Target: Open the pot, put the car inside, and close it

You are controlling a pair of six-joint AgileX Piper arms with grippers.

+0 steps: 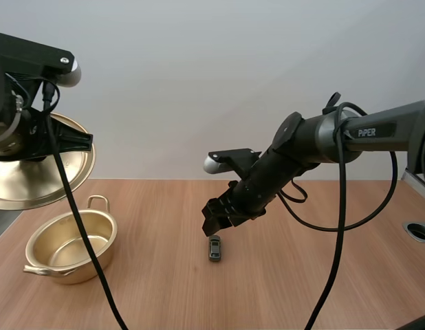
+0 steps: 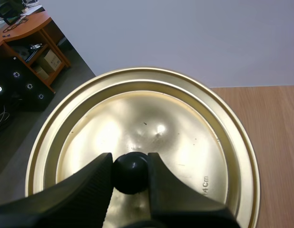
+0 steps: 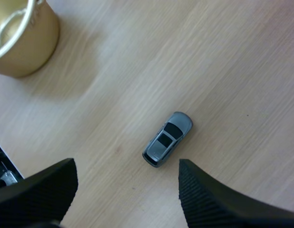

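Note:
The gold pot (image 1: pixel 71 246) stands open at the table's left front, its inside bare. Its gold lid (image 1: pixel 34 172) hangs tilted above and left of the pot, held by my left gripper (image 2: pixel 130 172), whose fingers pinch the lid's black knob (image 2: pixel 131 171). A small grey toy car (image 1: pixel 214 247) lies on the wood near the table's middle. My right gripper (image 1: pixel 214 223) hovers just above the car, open. In the right wrist view the car (image 3: pixel 167 138) lies on the table between and beyond the spread fingers (image 3: pixel 213 199), untouched, and the pot (image 3: pixel 24 38) stands off to one side.
The wooden table (image 1: pixel 281 289) has bare room around the car and to the right. A round grommet hole (image 1: pixel 420 230) sits at the table's right edge.

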